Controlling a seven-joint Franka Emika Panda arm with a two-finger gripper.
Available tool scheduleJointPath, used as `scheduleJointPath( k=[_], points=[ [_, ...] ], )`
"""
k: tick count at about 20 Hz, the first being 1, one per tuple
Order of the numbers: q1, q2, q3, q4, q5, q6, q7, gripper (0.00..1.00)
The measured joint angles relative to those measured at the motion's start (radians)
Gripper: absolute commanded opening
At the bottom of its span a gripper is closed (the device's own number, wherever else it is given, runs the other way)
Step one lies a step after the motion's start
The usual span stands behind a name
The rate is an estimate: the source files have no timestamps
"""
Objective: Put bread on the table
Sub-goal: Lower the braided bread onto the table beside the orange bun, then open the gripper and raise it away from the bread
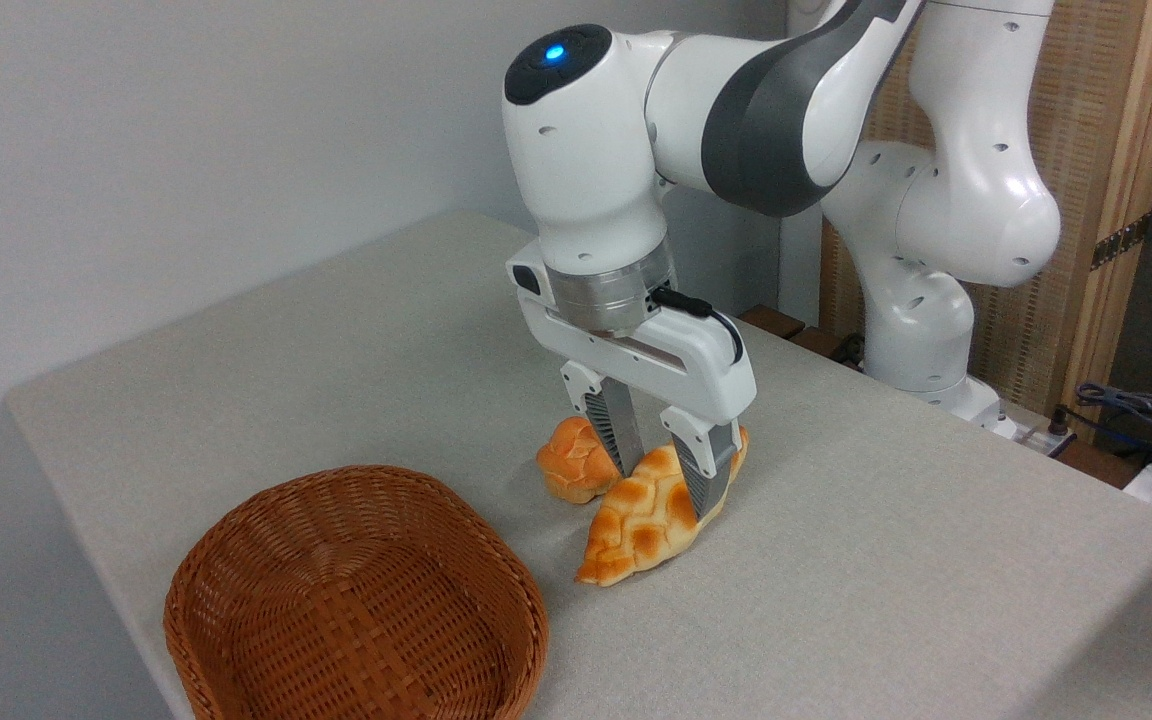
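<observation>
The bread [636, 528], a long braided golden loaf, lies on the grey table [856, 600] just right of the basket, its pointed end toward the front. My gripper [667, 489] stands straight over the loaf's far half, open, one finger on each side of it. The loaf's far end is partly hidden behind the right finger [700, 470].
A small round bun [571, 460] sits on the table right behind the left finger, touching or nearly touching the loaf. A brown wicker basket [336, 600] stands at the front left, with nothing in it. The arm's base [926, 340] and cables [1146, 410] are at the right.
</observation>
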Motion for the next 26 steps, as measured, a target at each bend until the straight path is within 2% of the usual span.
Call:
scheduleJointPath(
  k=[6,10,14,18,21,26],
  points=[
    [-0.010,-0.004,-0.001,0.101,0.000,-0.005,0.000,1.00],
    [-0.013,0.004,-0.037,0.226,-0.002,-0.080,0.000,1.00],
    [-0.012,0.067,-0.067,0.448,-0.089,-0.167,-0.002,1.00],
    [-0.005,0.183,-0.095,0.637,-0.115,-0.250,-0.002,1.00],
    [0.001,0.241,-0.127,0.691,-0.115,-0.259,-0.003,1.00],
    [0.010,0.253,-0.129,0.704,-0.115,-0.278,-0.003,1.00]
  ],
)
